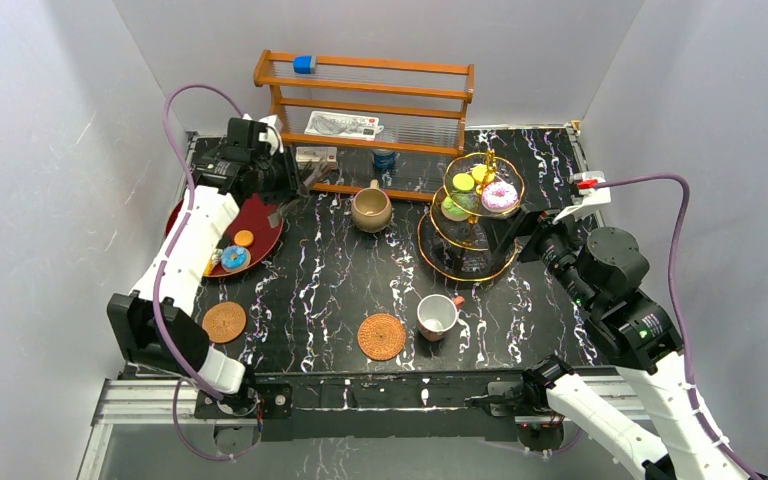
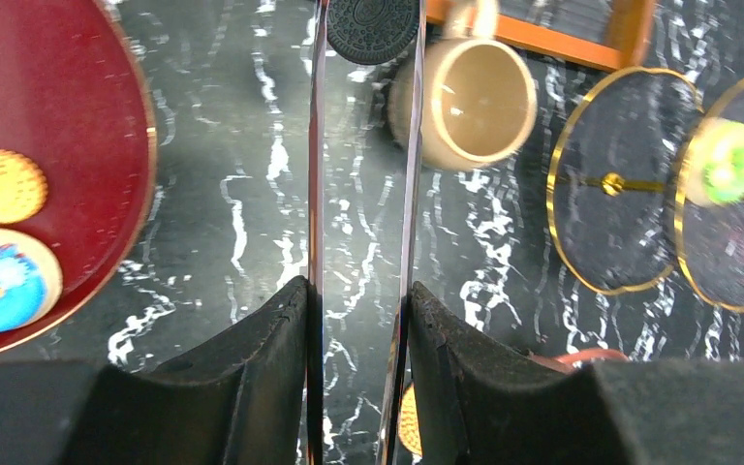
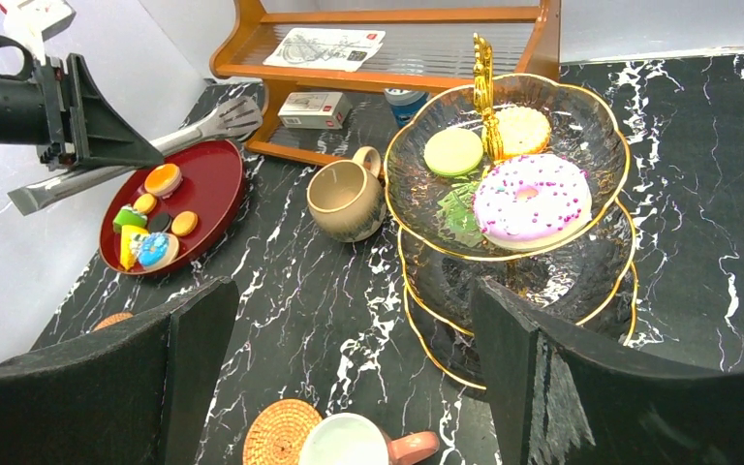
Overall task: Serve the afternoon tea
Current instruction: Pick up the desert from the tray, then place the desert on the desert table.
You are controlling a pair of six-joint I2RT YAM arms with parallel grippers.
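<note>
My left gripper (image 1: 290, 185) is shut on metal tongs (image 2: 316, 194), and a dark round cookie (image 2: 373, 27) sits between the tong tips, beside the tan mug (image 2: 470, 102). The tongs hang over the table between the red plate (image 1: 260, 225) and the mug (image 1: 371, 210). The gold-rimmed tiered glass stand (image 1: 470, 270) holds a pink donut (image 3: 531, 199), a green and a yellow pastry. My right gripper (image 3: 354, 291) is open and empty just right of the stand. The white red-handled cup (image 1: 437, 316) stands beside one woven coaster (image 1: 381, 336). The other coaster (image 1: 224, 322) lies front left.
The red plate (image 3: 213, 184) still carries several small pastries, among them a blue donut (image 2: 0, 286) and an orange biscuit (image 2: 0, 184). The wooden rack (image 1: 365, 95) with boxes and a can stands at the back, close behind the mug and the tongs.
</note>
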